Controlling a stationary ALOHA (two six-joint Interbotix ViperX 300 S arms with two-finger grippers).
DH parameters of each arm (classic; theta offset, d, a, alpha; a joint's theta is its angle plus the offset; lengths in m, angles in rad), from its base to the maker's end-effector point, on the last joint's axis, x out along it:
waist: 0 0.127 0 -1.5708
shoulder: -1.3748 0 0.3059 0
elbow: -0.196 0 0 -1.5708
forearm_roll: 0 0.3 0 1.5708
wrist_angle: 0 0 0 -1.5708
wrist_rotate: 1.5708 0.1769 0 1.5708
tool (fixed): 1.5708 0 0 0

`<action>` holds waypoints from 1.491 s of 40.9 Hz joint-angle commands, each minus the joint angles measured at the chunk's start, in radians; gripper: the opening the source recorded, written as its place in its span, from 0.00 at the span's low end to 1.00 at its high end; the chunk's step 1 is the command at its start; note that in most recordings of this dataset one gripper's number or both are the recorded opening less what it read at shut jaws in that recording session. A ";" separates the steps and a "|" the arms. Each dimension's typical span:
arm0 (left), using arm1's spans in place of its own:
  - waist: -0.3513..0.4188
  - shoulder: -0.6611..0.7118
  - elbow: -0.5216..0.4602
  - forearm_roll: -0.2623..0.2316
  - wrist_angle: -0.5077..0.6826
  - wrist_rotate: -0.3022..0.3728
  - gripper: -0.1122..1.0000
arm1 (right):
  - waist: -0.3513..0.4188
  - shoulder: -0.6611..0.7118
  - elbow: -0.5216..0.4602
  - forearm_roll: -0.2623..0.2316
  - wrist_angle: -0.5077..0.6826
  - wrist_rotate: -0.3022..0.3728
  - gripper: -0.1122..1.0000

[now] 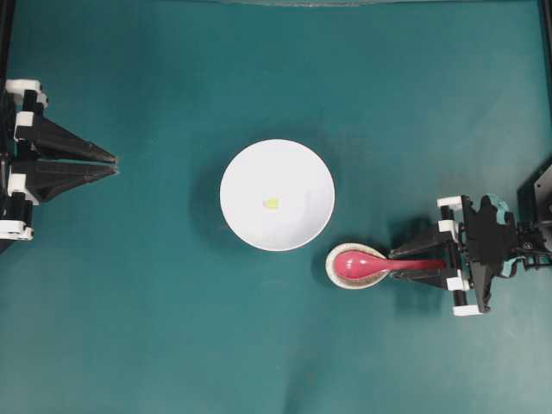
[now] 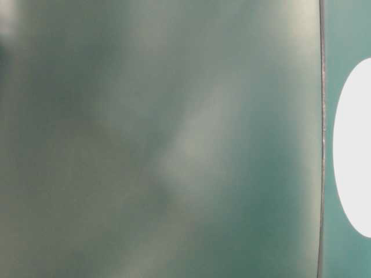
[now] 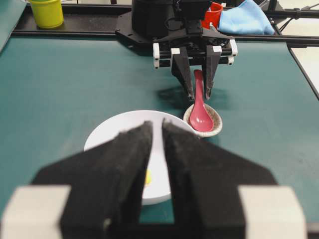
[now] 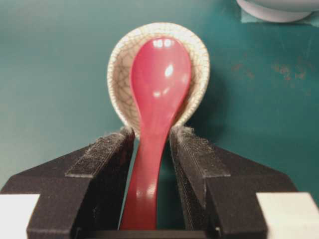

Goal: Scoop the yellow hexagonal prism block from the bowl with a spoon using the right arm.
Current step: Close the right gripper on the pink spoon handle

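Clamping spoon (image 4: 154, 114) handle, right gripper (image 4: 152, 137), block (image 1: 272, 203) in bowl (image 1: 250, 172)

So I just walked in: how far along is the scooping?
Early. Done: the right gripper has its fingers on either side of the spoon handle. In hand: closing on it; the scoop rests in the speckled dish. Left: lift, reach the bowl, scoop the yellow block.
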 commanded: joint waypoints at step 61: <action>0.003 0.005 -0.023 0.002 0.002 -0.002 0.24 | -0.008 -0.239 -0.020 0.049 0.215 0.002 0.51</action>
